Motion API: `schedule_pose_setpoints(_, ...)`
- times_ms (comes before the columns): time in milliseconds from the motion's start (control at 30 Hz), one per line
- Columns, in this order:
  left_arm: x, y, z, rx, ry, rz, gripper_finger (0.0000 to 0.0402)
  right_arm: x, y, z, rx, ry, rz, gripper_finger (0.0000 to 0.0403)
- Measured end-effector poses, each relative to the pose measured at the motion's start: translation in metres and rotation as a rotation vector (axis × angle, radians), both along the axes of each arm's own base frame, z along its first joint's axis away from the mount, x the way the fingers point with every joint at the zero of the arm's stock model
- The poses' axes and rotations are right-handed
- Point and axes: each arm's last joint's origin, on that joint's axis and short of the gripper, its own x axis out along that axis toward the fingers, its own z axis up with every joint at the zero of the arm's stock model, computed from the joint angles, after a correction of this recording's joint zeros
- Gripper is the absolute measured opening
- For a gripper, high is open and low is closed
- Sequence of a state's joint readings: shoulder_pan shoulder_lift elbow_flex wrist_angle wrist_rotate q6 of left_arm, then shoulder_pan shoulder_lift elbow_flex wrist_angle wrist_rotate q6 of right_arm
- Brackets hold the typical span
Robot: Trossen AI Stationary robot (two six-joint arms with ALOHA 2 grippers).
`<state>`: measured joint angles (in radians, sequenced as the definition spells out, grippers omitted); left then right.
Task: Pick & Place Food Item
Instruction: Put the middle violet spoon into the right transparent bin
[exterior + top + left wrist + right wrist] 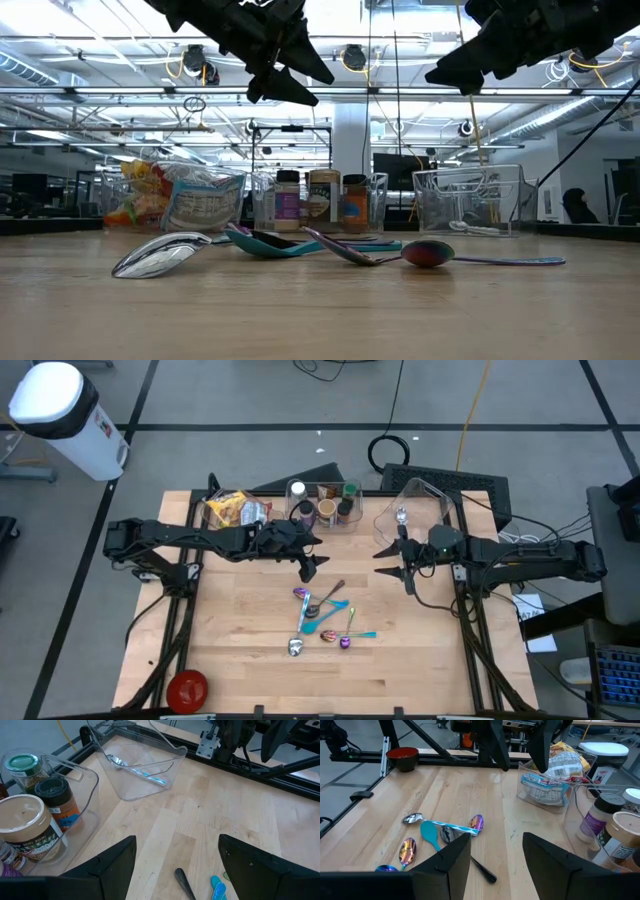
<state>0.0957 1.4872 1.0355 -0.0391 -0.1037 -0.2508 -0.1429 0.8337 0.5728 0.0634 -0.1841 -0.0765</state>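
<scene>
Left gripper (310,567) spread wide and empty above mid-table, right gripper (392,552) likewise parted and idle opposite; best swung back over the food bags (232,510) at the far-left edge, clearing the jar bin (322,504), well beyond 6 scattered spoons (318,622).

Spoons (320,620) scattered mid-table; red bowl (187,686) at front corner; white bin (62,415) on floor.

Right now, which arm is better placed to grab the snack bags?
Left, probably. The left gripper hangs open above the table just beside the snack bags at the back left. The right gripper, also open, hovers by the clear bin, with the spice jars in between.
</scene>
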Motion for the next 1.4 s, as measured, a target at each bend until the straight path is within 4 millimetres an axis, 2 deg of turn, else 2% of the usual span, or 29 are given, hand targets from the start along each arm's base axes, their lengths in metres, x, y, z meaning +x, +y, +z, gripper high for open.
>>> schedule_pose_setpoints(600, 0.000, 0.000, 0.000, 0.000, 0.000, 0.000, 0.0285, 0.000, 0.000, 0.000, 0.006, 0.000, -0.002, 0.0171)
schedule_pose_setpoints(800, 0.000, 0.000, 0.000, 0.000, 0.000, 0.000, 0.0285, 0.008, -0.001, -0.005, 0.101, 0.018, -0.027, 0.0171)
schedule_pose_setpoints(933, 0.000, 0.000, 0.000, 0.000, 0.000, 0.000, 0.0285, 0.028, 0.005, -0.023, 0.146, 0.086, -0.051, 0.0172)
schedule_pose_setpoints(1033, 0.000, 0.000, 0.000, 0.000, 0.000, 0.000, 0.0285, 0.046, 0.015, -0.040, 0.088, 0.122, -0.075, 0.0183)
schedule_pose_setpoints(1167, 0.000, 0.000, 0.000, 0.000, 0.000, 0.000, 0.0285, 0.064, 0.029, -0.063, -0.001, 0.164, -0.092, 0.0221)
schedule_pose_setpoints(1300, 0.000, 0.000, 0.000, 0.000, 0.000, 0.000, 0.0285, 0.078, 0.041, -0.086, -0.008, 0.194, -0.052, 0.0263)
schedule_pose_setpoints(1400, 0.000, 0.000, 0.000, 0.000, 0.000, 0.000, 0.0285, 0.083, 0.053, -0.104, -0.011, 0.239, -0.013, 0.0277)
